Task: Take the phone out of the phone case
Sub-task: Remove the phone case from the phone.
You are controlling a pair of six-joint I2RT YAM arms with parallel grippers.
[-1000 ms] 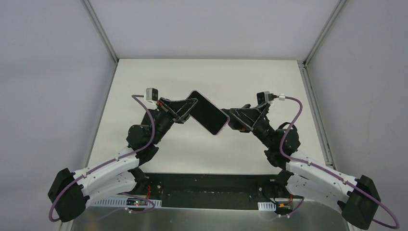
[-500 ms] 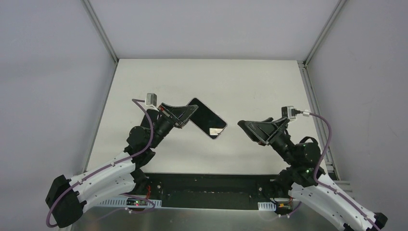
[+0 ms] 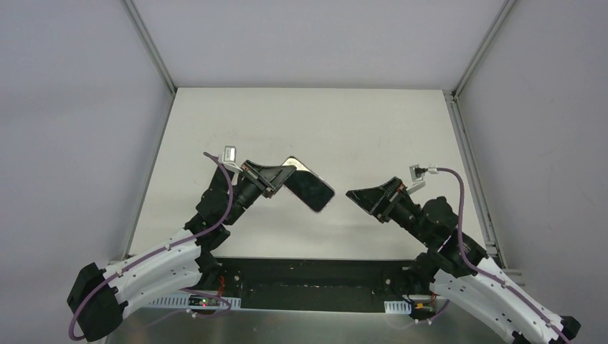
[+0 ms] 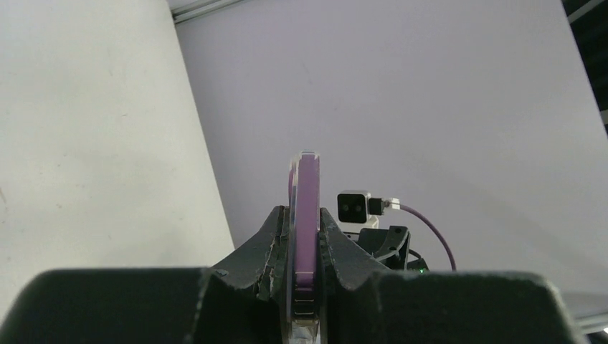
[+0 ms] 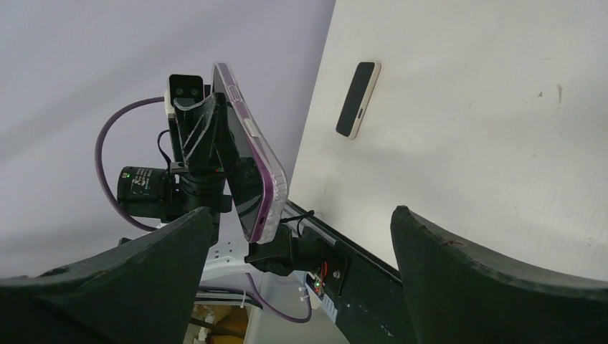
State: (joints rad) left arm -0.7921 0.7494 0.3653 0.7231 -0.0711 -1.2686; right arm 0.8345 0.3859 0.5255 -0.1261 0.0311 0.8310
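A phone [image 3: 310, 189], dark screen up and sitting in its phone case [image 5: 268, 174], is held in the air above the pale counter [image 3: 358, 129], a little left of centre. From above, its long axis runs on a diagonal, from the far left down to the near right. The free short end points toward the right arm. The screen tilts slightly up toward the overhead camera. The case shows as a clear, purple-tinted rim around the phone's edge.

The left fingers [image 3: 271, 174] are clamped on the far-left end of the case. In the left wrist view the case appears edge-on as a narrow purple strip [image 4: 307, 215], pinched between the two dark fingers [image 4: 276, 240] and running straight away from the camera.

The right fingers [image 3: 369, 197] are spread wide and hold nothing. They point at the phone's free end, with a clear gap between them and it. In the right wrist view the two fingers [image 5: 154, 265] frame the scene from either side, and the phone stands between them in the distance. Beyond it, a small dark slab with a pale edge [image 5: 357, 99] lies flat on the counter; what it is cannot be told.

One second ago the right fingers were at the phone's near-right end. They have since backed away, and the phone now sits slightly nearer the arm bases.
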